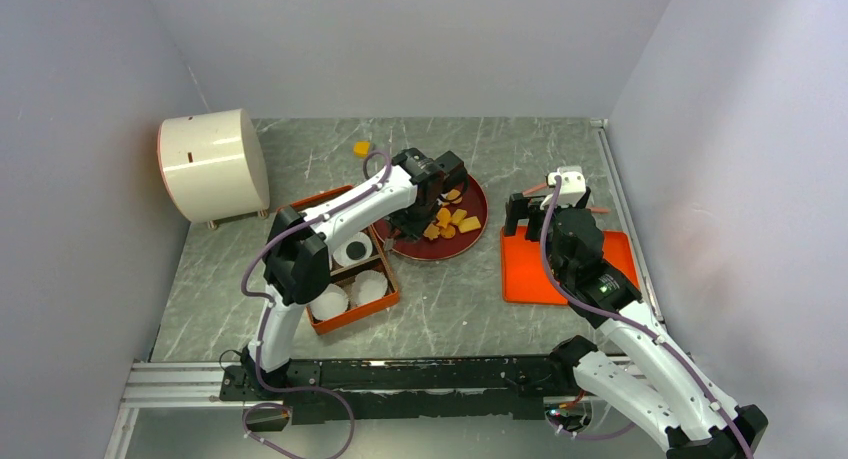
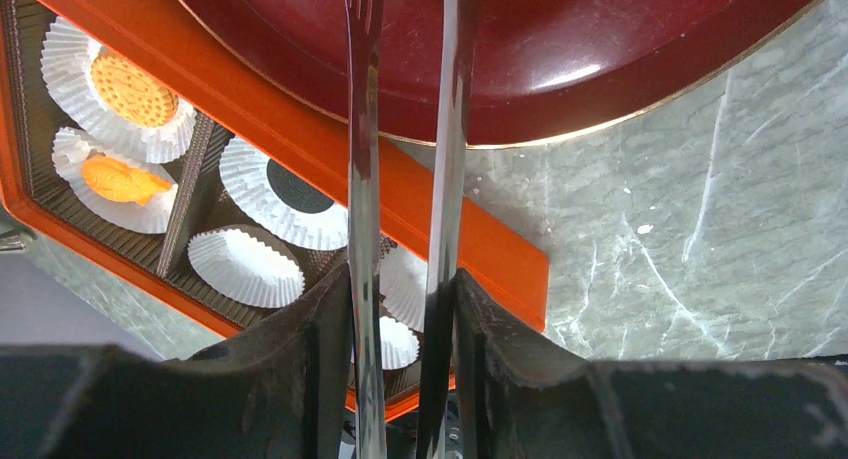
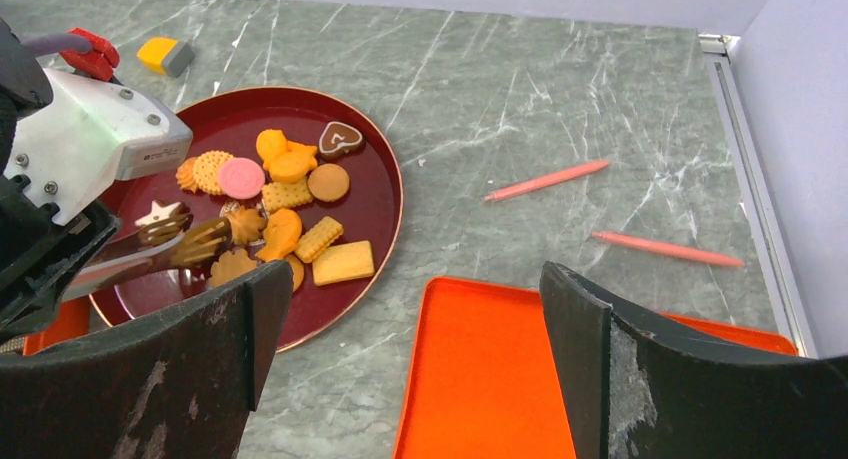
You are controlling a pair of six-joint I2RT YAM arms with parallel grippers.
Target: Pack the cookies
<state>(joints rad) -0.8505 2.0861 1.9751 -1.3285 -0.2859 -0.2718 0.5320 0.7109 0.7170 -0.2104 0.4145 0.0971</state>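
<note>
At the upper left of the overhead view sits a smooth white drum (image 1: 212, 164) on the grey, veined, stone-look table (image 1: 450, 309). Right of it lies an orange partitioned box (image 2: 300, 144) lined with fluted white paper cups (image 2: 245, 267). Three cups hold cookies (image 2: 133, 89): a dimpled orange round, an orange lump and a dark disc.

The left gripper (image 2: 405, 309) is clamped on shiny metal tongs (image 2: 362, 179). Their narrow-set, forked tips reach over a glossy dark-red round plate (image 3: 375, 194); whether they pinch anything cannot be told. Most cookies lie on that plate: ridged yellow blocks, orange flowers, a pink disc, a white star and a brown heart.

Toward the lower right, the right gripper (image 3: 415, 289) hangs with its jaws spread wide above a flat orange tray (image 3: 480, 379). Two slim pink sticks (image 3: 547, 180) lie beyond the tray.
</note>
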